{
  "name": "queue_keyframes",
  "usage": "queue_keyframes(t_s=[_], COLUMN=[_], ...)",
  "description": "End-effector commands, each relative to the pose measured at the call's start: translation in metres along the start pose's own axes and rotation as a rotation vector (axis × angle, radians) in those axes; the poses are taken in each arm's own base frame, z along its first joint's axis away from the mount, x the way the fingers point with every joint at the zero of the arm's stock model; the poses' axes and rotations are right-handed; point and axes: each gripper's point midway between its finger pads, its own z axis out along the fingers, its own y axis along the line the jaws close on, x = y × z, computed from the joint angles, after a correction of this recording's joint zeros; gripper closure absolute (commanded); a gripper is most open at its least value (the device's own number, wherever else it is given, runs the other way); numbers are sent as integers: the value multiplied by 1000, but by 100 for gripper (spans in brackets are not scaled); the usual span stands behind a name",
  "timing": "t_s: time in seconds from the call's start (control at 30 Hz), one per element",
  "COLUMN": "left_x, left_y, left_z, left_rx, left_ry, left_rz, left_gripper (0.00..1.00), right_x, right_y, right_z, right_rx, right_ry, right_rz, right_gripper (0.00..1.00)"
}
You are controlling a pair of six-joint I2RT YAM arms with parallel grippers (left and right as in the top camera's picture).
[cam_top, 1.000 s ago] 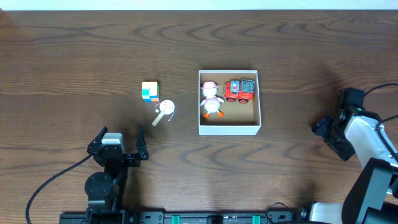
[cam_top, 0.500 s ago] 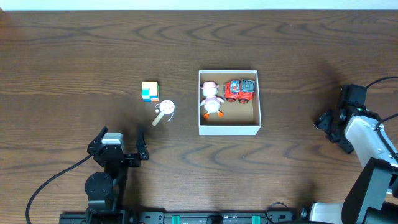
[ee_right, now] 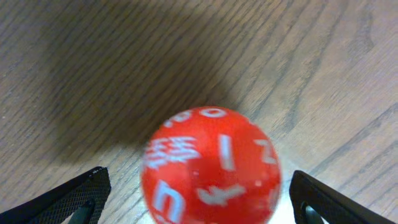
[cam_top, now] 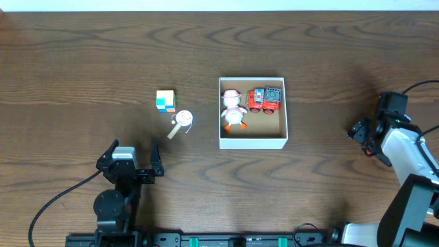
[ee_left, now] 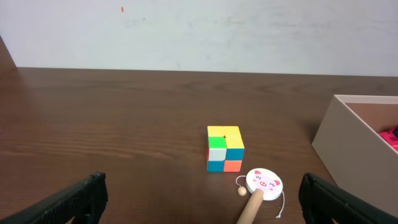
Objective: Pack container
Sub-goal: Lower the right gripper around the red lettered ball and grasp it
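Note:
The container (cam_top: 252, 142), a white-walled box with a brown inside, sits mid-table and holds a white duck figure (cam_top: 234, 110) and a red toy truck (cam_top: 265, 100). Its wall shows at the right of the left wrist view (ee_left: 354, 149). A colourful cube (cam_top: 165, 101) (ee_left: 225, 148) and a pig-face rattle drum (cam_top: 182, 121) (ee_left: 264, 184) lie left of the box. My left gripper (cam_top: 130, 158) (ee_left: 199, 199) is open and empty, short of them. My right gripper (cam_top: 361, 132) (ee_right: 199, 196) is open, with a red numbered ball (ee_right: 211, 162) between its fingers. The ball is hidden in the overhead view.
Dark wood table (cam_top: 82, 62) all around. The right arm's body (cam_top: 405, 151) lies along the right edge, and the left arm's base and cable (cam_top: 110, 206) are at the front left.
My right gripper has shifted slightly toward the far side and the right edge. The left arm and the toys have not moved.

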Motion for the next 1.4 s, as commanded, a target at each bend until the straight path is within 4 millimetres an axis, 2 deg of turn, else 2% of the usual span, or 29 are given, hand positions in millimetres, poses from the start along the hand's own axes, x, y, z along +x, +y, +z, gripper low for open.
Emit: queue_keyframes(t_s=[0.0, 0.23, 0.5, 0.63, 0.7, 0.77, 0.9, 0.97, 1.07, 1.17, 1.27, 1.3, 1.37], left_x=[15, 15, 15, 15, 15, 15, 15, 15, 15, 15, 15, 15, 15], left_y=[4, 4, 4, 4, 4, 4, 4, 4, 4, 4, 4, 4, 4], left_z=[2, 2, 2, 2, 2, 2, 2, 2, 2, 2, 2, 2, 2], left_rx=[-18, -18, -18, -18, -18, -18, -18, -18, -18, -18, -18, -18, -18], left_ry=[32, 32, 32, 32, 32, 32, 32, 32, 32, 32, 32, 32, 32], left_rz=[-2, -2, -2, -2, -2, -2, -2, -2, -2, -2, -2, -2, -2], left_gripper=[2, 2, 2, 2, 2, 2, 2, 2, 2, 2, 2, 2, 2], right_x=[-3, -4, -4, -4, -2, -3, -18, -25, -34, -41, -49, -55, -59], right_y=[-11, -22, -23, -22, -12, 4, 22, 30, 50, 79, 110, 129, 151], right_z=[3, 6, 6, 6, 6, 4, -4, -10, -24, -47, -76, -94, -116], right_rx=[21, 37, 36, 31, -31, -118, -204, -234, -309, -388, -435, -469, -510], right_ry=[2, 10, 12, 13, 31, 36, 6, -7, -29, -49, -106, -149, -199], right_rz=[4, 39, 43, 43, 9, -36, -34, -44, -92, -198, -314, -373, -429], right_gripper=[6, 13, 42, 51, 54, 62, 81, 87, 90, 88, 91, 93, 96])
